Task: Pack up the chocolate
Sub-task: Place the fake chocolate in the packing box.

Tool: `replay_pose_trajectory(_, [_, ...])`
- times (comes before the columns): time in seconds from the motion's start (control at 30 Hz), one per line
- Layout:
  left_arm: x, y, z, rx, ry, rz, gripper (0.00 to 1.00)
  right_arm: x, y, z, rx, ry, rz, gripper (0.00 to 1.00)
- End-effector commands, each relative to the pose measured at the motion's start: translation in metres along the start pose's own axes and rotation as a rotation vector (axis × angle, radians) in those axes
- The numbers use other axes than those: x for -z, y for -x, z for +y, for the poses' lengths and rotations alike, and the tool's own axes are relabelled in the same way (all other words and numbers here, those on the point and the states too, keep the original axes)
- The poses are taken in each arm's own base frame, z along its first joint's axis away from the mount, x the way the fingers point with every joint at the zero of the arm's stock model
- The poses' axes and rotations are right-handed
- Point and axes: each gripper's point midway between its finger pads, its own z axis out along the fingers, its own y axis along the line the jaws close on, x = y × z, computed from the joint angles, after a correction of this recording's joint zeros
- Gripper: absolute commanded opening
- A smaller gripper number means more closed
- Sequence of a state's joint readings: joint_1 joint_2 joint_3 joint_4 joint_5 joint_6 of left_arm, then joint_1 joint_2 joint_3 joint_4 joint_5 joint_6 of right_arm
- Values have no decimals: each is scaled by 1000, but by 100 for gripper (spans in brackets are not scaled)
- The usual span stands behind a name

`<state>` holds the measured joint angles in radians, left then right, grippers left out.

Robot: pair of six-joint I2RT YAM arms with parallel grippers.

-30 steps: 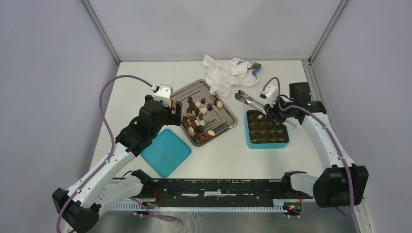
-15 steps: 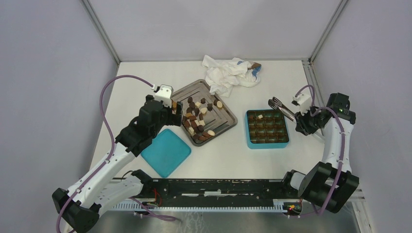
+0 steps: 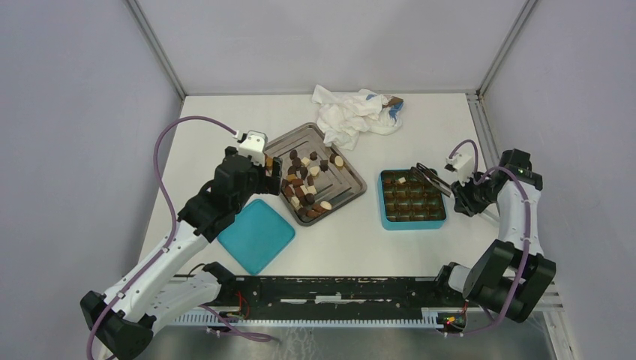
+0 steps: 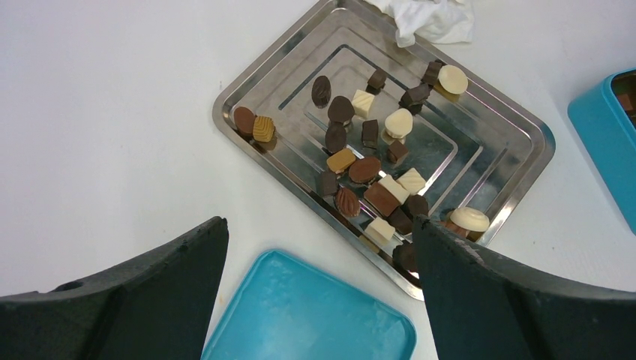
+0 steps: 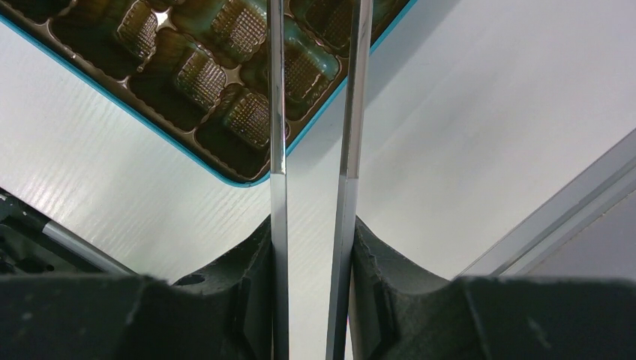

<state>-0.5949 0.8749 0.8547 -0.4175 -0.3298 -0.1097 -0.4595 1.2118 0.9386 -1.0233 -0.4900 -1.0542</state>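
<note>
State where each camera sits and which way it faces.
Top: above and behind, looking down on the table; both arms show.
Left wrist: looking down at the tray, chocolates and lid; open left gripper shows.
Right wrist: looking along the tongs at the box corner; right gripper clamps them.
Shared: top and left wrist both see the tray; top and right wrist, the box.

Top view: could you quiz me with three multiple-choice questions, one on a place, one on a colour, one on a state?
1. Most loose chocolate lies: A) on the metal tray B) on the floor C) in a bowl.
2. The box is: A) red B) teal C) yellow.
3. The right tool is: A) open, empty B) shut on metal tongs C) out of view.
Answers: 1 A, pieces lie scattered across the tray; 2 B, its walls are teal; 3 B, it clamps both tong arms.
</note>
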Motion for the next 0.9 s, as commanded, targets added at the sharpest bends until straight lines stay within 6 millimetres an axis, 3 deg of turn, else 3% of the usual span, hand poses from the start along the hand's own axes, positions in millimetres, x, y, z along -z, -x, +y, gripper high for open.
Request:
replay_pose_trajectory(0.0, [4,14,0,-24,-16,-51,97,-3,3,-9,23,-19,-14,16])
replay_pose_trajectory(0.87, [3,13,0,-25,-20,-48,97,-9,2,-15,10,-20,4,45])
